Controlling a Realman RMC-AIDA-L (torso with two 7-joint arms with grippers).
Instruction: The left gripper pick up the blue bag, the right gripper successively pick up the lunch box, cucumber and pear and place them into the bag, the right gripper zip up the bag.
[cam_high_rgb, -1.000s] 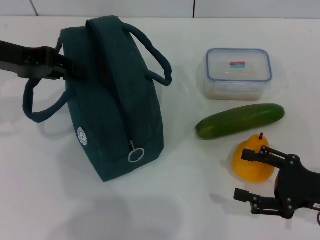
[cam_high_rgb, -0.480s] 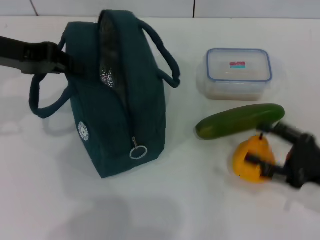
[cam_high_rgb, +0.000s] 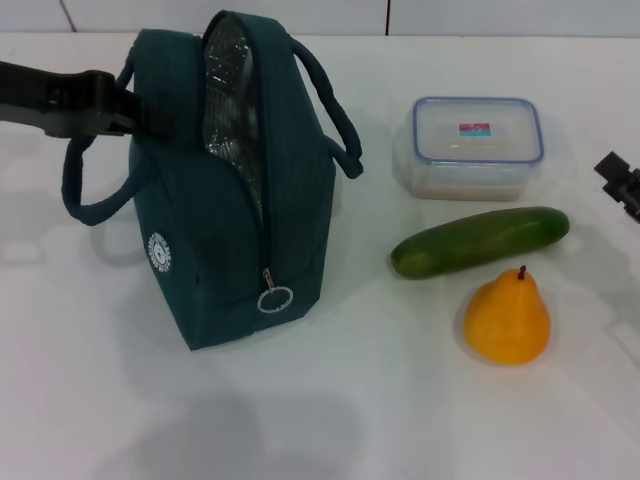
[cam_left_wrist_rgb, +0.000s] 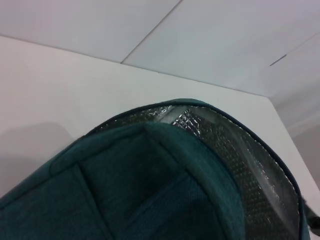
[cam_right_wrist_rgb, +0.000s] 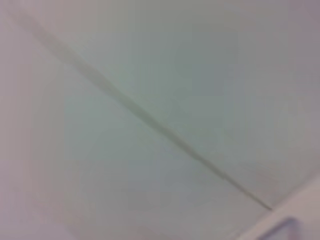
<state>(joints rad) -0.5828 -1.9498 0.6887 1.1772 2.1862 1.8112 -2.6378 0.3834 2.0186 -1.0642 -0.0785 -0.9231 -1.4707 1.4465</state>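
The blue bag (cam_high_rgb: 235, 220) stands upright on the white table, its top unzipped and the silver lining (cam_high_rgb: 228, 90) showing. My left gripper (cam_high_rgb: 130, 110) comes in from the left and is shut on the bag's upper left side. The lower part of the left wrist view is filled by the bag's fabric (cam_left_wrist_rgb: 150, 190) and its lining. The zipper ring (cam_high_rgb: 274, 298) hangs at the near end. To the right of the bag lie the lunch box (cam_high_rgb: 478, 140), the cucumber (cam_high_rgb: 480, 241) and the pear (cam_high_rgb: 507, 318). My right gripper (cam_high_rgb: 622, 180) shows only partly at the right edge, apart from all three.
The bag's two loop handles (cam_high_rgb: 85, 190) (cam_high_rgb: 335, 110) stick out on either side. Bare white table (cam_high_rgb: 350, 420) lies in front of the bag and the pear. The right wrist view gives only a blurred pale surface.
The bag still stands upright and its opening has spread wider. My right gripper has moved from beside the pear up and away to the right edge.
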